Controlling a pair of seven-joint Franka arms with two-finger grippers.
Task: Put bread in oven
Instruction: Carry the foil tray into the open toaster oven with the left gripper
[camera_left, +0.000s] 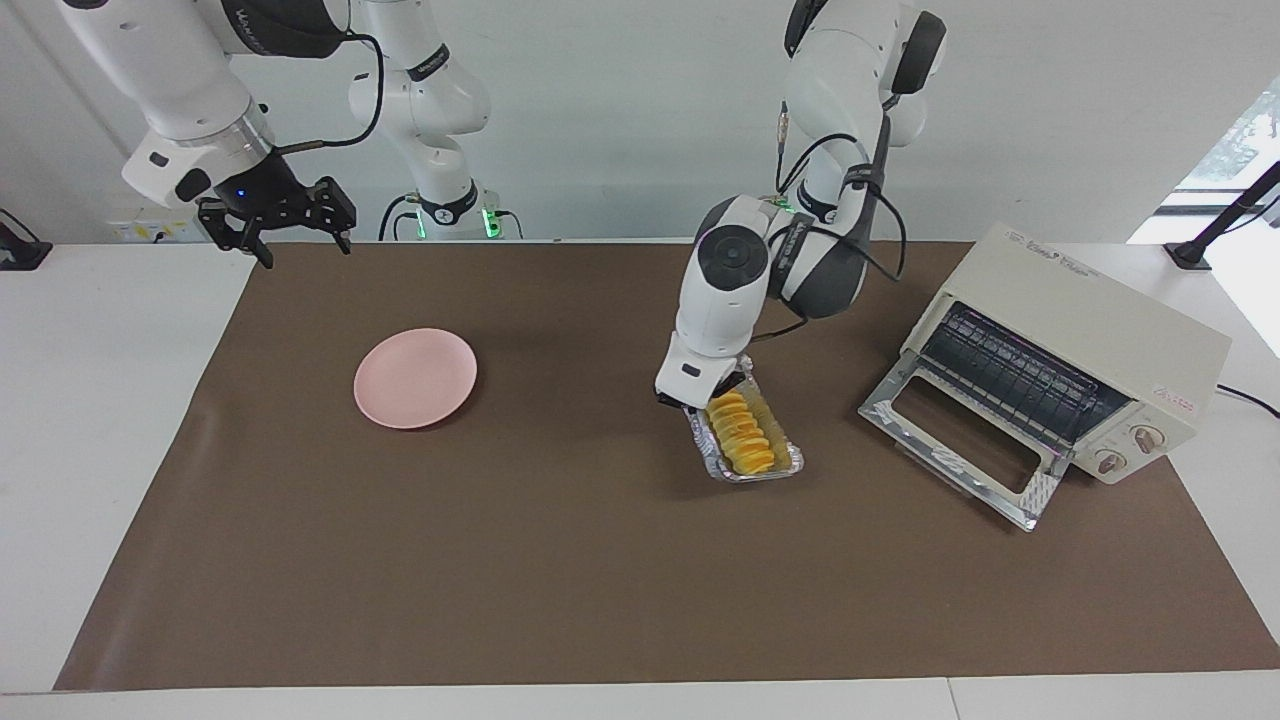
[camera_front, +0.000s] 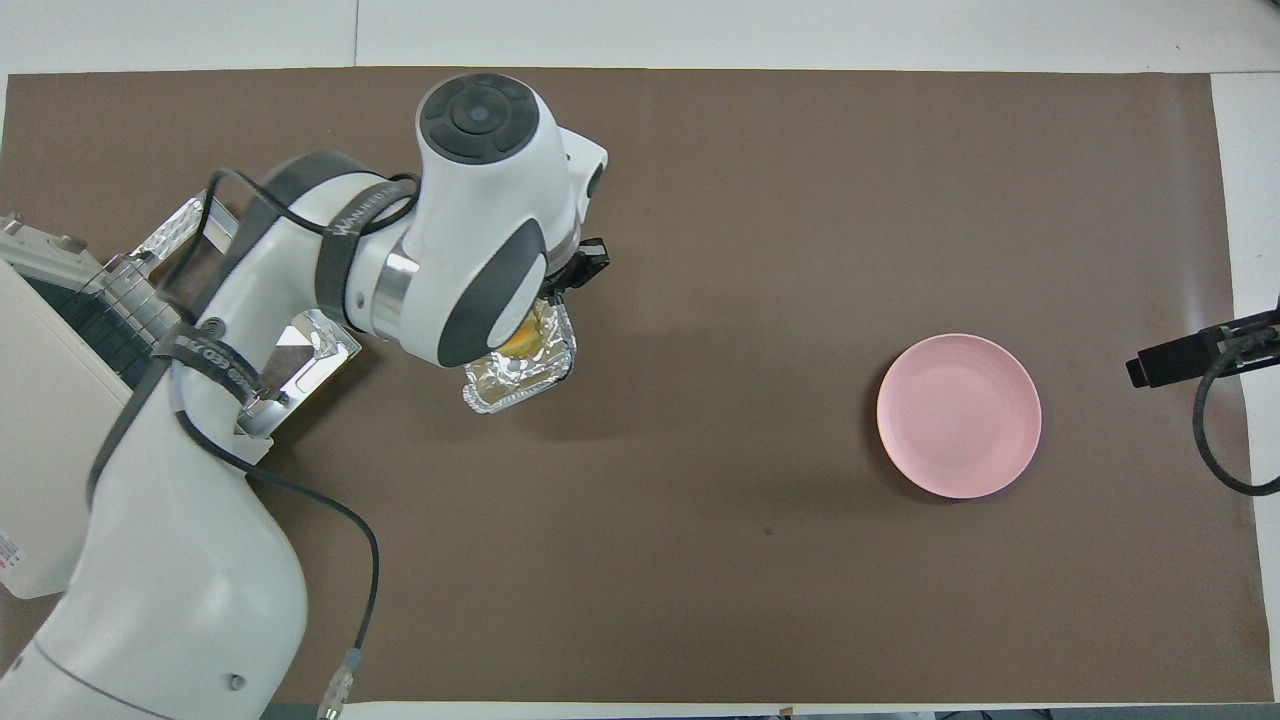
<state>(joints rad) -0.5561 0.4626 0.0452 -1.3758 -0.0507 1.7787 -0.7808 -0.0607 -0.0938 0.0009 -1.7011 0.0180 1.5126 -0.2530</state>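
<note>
The left gripper (camera_left: 703, 399) is clamped on the rim of the foil tray (camera_left: 775, 466), raised over the counter (camera_left: 560, 560) with the bread (camera_left: 742, 432) inside; carrying into the open oven (camera_left: 1075, 350) remains. The loaf's long axis slants, its free end toward the oven door. The right gripper (camera_left: 277, 217) waits, spread open

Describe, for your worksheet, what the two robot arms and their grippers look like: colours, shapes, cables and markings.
Both arms are glossy white with rounded, tube-like segments and dark grey or black joint covers. Black cables loop along each. The left arm has a round black cap with button shapes, and small lettering on its dark bands. The left gripper and right gripper are black, the right with a small blue light above.
</note>
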